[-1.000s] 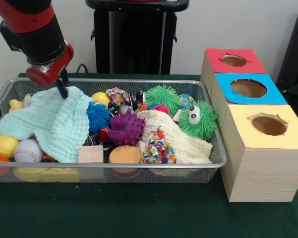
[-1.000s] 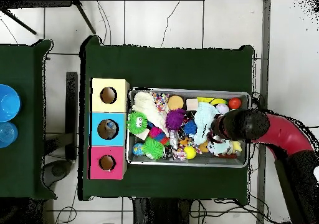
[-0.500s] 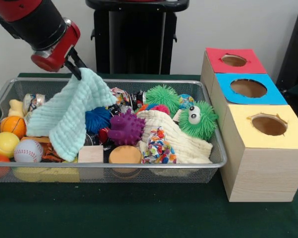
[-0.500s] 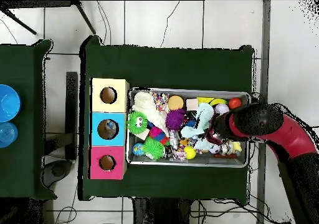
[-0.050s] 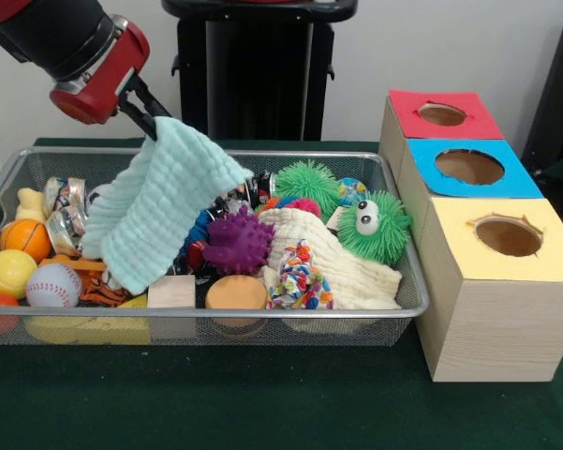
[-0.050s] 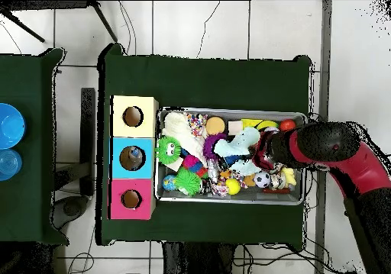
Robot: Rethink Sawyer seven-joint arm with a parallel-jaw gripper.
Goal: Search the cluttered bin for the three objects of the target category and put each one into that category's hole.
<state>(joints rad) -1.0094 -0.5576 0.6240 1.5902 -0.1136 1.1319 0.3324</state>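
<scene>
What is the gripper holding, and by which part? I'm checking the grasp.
The gripper is shut on the mint cloth, pinching its top edge; the rest hangs into the bin.

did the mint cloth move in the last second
Yes. The gripper has lifted the mint cloth off the balls at the bin's left end and carried it toward the purple spiky ball, front view.

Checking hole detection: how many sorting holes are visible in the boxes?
3, in a row beside the bin: red box hole farthest back, blue box hole in the middle, yellow box hole nearest the camera. None hidden.
</scene>
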